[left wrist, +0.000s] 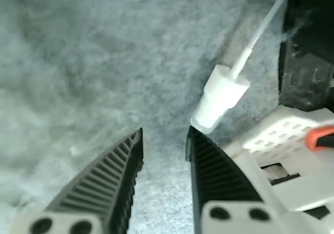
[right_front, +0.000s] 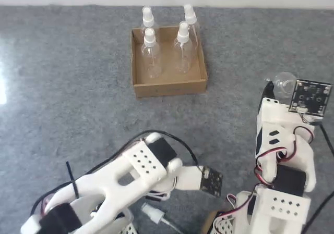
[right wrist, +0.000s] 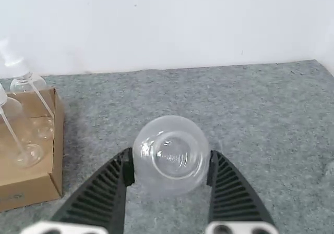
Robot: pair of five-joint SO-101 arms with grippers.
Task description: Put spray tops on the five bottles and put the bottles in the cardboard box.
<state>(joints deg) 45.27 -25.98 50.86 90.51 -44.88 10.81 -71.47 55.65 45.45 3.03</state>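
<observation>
Left fingers: the left gripper (left wrist: 164, 135) is parted and empty, low over the grey tabletop (right_front: 62, 88).
Spray top: the loose spray top (left wrist: 219, 96) lies flat just past one fingertip, outside the gap. Its dip tube (left wrist: 261, 28) trails away from the fingers.
Axis: from overhead it runs roughly 10 to 4 o'clock at the near edge.
Nearer arm: the left.
Likely need: a small sideways shift to straddle the cap.
Right fingers: the right gripper (right wrist: 170, 158) clasps the uncapped clear bottle (right wrist: 169, 150), at 4 o'clock from the box.
Far: the cardboard box (right_front: 169, 87) holds four capped bottles (right_front: 151, 51), with bare tabletop between it and the arms.
</observation>
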